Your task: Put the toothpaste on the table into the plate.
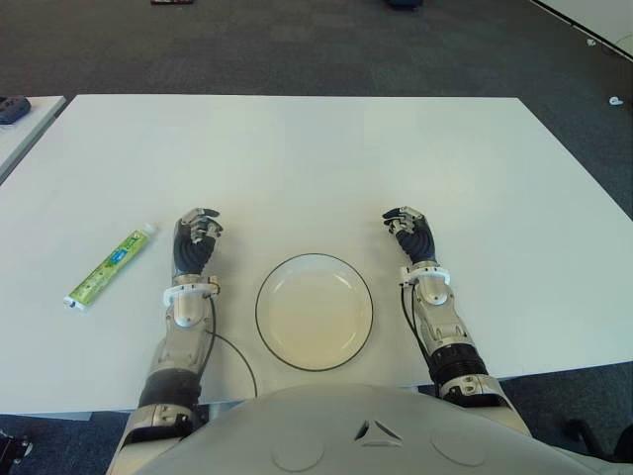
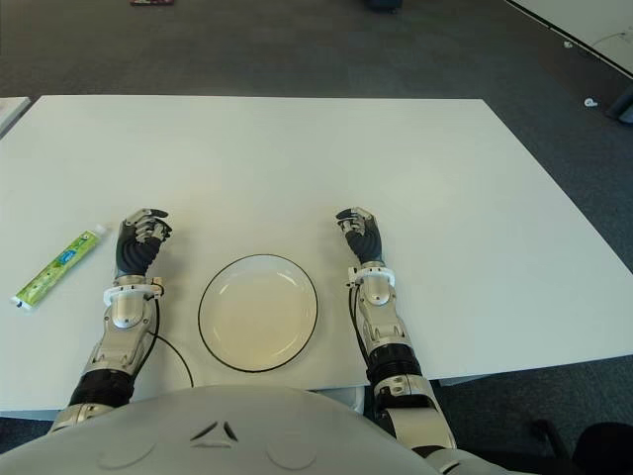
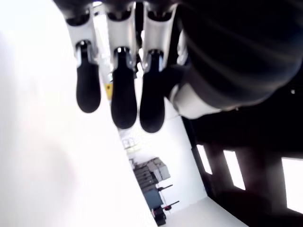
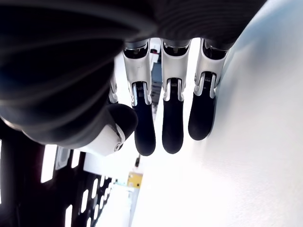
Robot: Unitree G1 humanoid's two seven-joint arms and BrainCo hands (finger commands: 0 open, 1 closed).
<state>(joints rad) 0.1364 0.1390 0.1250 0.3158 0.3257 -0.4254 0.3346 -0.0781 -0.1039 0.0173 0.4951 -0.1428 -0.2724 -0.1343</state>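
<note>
A green and white toothpaste tube (image 1: 109, 267) lies flat on the white table (image 1: 316, 158) at the near left, its cap pointing away from me. The round white plate (image 1: 315, 311) with a dark rim sits near the table's front edge, nothing in it. My left hand (image 1: 198, 236) shows between the tube and the plate, fingers (image 3: 124, 101) loosely bent and holding nothing. My right hand (image 1: 408, 233) shows to the right of the plate, its fingers (image 4: 173, 125) relaxed and holding nothing too.
A second white table's corner (image 1: 25, 124) with a dark object on it shows at the far left. Dark carpet (image 1: 326, 45) lies beyond the table's far edge. A black cable (image 1: 232, 356) runs from my left forearm.
</note>
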